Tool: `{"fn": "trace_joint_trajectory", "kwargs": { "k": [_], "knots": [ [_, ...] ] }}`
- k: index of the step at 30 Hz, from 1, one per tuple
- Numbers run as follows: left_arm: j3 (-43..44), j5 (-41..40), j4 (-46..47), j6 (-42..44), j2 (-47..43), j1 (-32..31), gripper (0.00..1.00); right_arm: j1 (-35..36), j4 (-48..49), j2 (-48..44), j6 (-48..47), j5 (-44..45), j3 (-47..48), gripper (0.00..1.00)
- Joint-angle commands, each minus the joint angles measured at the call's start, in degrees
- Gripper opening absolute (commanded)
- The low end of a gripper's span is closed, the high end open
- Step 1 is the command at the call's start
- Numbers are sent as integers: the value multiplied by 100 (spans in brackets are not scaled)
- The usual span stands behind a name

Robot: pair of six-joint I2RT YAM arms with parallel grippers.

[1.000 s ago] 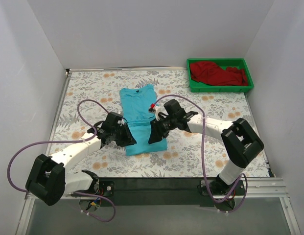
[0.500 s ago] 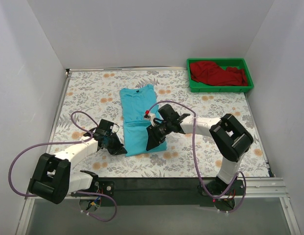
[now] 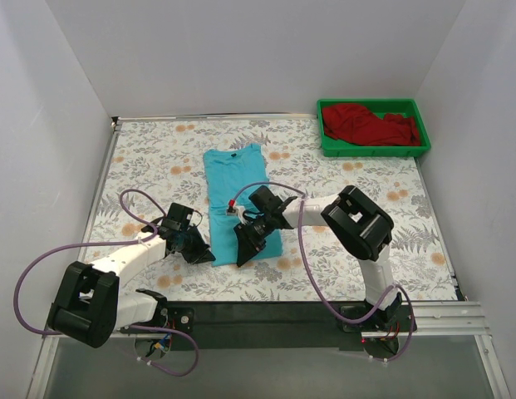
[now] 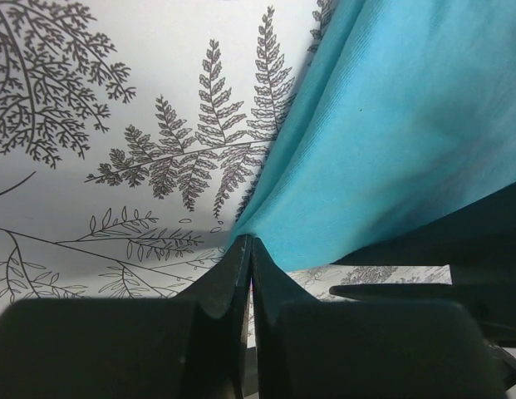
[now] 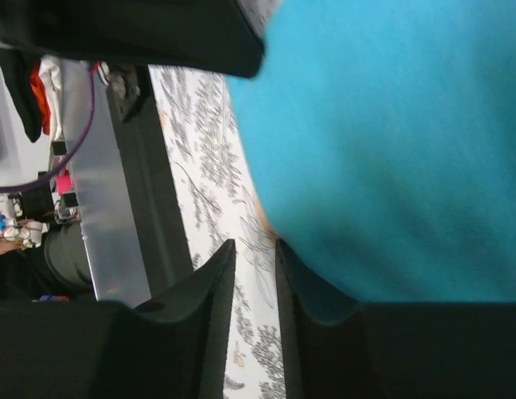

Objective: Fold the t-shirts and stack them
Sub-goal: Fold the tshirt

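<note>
- Turquoise t-shirt lies flat in the middle of the table. Red t-shirt is bunched in the green tray at 1 o'clock.
- Left gripper jaws are clenched on the hem corner. Right gripper jaws sit a crack apart, no cloth visibly between them.
- For a clean fold, both probably need a solid hem pinch, then an even lift toward 12.
- Top view gives the layout; only the wrist views show the jaws.

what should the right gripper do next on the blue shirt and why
Probably shift the right gripper onto the near hem of the turquoise shirt and close. The left gripper looks shut on the near left corner, but the right one shows a narrow gap with only table in it, cloth just beside. Both likely need a hold before folding.
</note>
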Motion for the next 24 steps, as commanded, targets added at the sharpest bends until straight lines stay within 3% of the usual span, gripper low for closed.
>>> {"fn": "trace_joint_trajectory", "kwargs": {
  "k": [1,5,20,24],
  "knots": [
    [-151,-337,-271,-16,40,34,4,-166,-124,140,-265,-285,-196,25],
    [-151,-363,-279,-33,40,43,2,-499,-203,-9,-502,-364,-609,12],
    [-116,-407,-367,-51,-48,34,0,-2354,-713,-686,-924,-206,-1954,6],
    [94,-538,-499,-33,-346,34,2,-2539,-950,-1466,-889,171,-1965,6]
  ]
}}
